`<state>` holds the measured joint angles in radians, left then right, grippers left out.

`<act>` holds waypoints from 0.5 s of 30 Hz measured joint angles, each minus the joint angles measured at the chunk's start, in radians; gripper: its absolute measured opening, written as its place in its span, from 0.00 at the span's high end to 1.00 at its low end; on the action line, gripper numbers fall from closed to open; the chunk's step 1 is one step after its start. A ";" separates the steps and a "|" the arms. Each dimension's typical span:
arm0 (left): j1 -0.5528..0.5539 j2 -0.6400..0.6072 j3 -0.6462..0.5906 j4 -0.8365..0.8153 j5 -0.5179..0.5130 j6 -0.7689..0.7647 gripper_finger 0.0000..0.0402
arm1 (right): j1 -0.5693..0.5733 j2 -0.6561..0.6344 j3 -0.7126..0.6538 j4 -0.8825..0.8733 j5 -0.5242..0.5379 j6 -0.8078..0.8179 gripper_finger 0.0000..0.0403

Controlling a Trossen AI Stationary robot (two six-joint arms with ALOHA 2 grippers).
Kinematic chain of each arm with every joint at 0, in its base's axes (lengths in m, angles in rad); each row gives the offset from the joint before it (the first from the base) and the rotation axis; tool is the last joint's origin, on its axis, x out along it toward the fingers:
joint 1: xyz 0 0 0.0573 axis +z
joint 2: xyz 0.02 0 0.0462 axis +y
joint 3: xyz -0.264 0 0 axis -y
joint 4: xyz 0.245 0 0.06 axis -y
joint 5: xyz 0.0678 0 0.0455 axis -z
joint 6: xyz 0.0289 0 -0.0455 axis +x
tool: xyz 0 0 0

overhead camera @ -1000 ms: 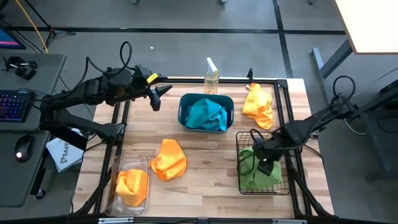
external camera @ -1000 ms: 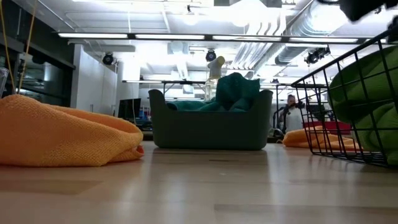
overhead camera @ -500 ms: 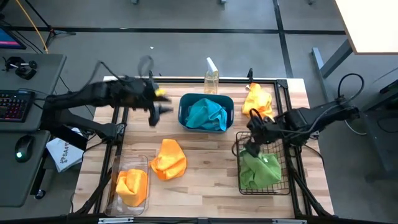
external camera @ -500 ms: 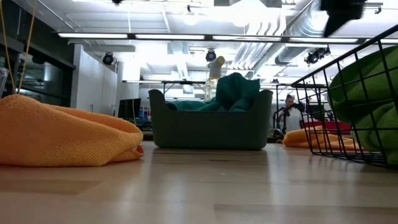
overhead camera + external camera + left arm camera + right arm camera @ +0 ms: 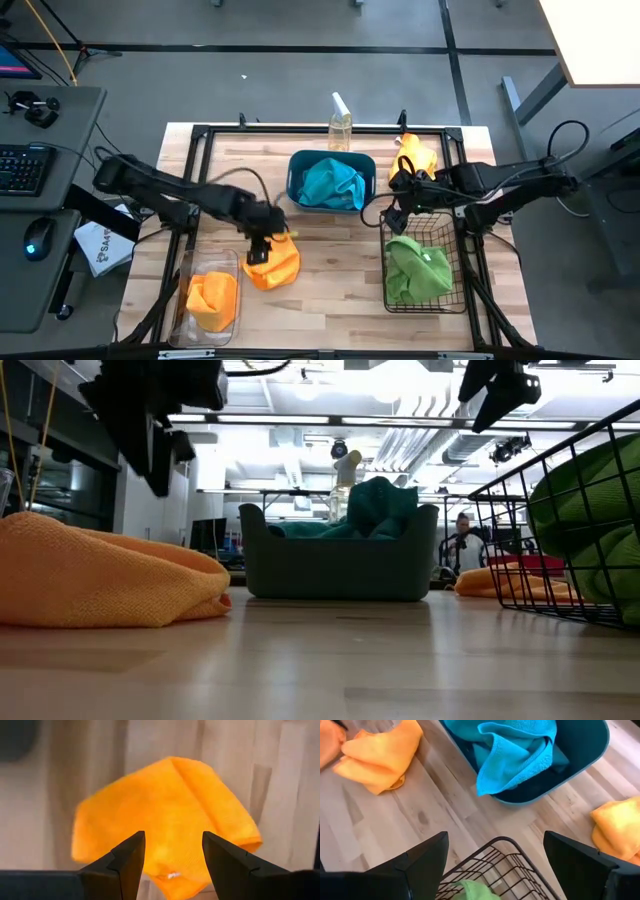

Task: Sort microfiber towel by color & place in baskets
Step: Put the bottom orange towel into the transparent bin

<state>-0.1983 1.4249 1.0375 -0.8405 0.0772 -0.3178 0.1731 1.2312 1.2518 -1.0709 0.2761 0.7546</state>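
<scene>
- We see the left gripper (image 5: 262,243) hanging over the loose orange towel (image 5: 272,258) on the wooden table (image 5: 330,285), fingers parted with nothing between them.
- That towel lies just right of the clear bin (image 5: 208,300), which holds another orange towel (image 5: 213,298).
- The right gripper (image 5: 398,198) sits above the far left corner of the black wire basket (image 5: 424,262), jaws spread wide and empty.
- A green towel (image 5: 418,270) lies inside that basket.
- The teal tub (image 5: 331,180) stands at centre far, turquoise towels (image 5: 333,185) heaped in it.
- A clear spray bottle (image 5: 340,125) stands at the far edge, just behind the tub.
- More orange cloth (image 5: 417,156) lies at the far right, partly covered by the right arm.
- In the low view a person (image 5: 463,540) shows far off in the room.
</scene>
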 joint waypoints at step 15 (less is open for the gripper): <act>-0.106 0.343 0.044 0.069 0.010 0.029 0.32 | -0.043 0.000 0.000 -0.035 -0.017 -0.082 0.20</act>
<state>-0.3047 1.7683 1.0817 -0.7718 0.0872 -0.2888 0.1299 1.2312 1.2514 -1.1058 0.2588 0.6724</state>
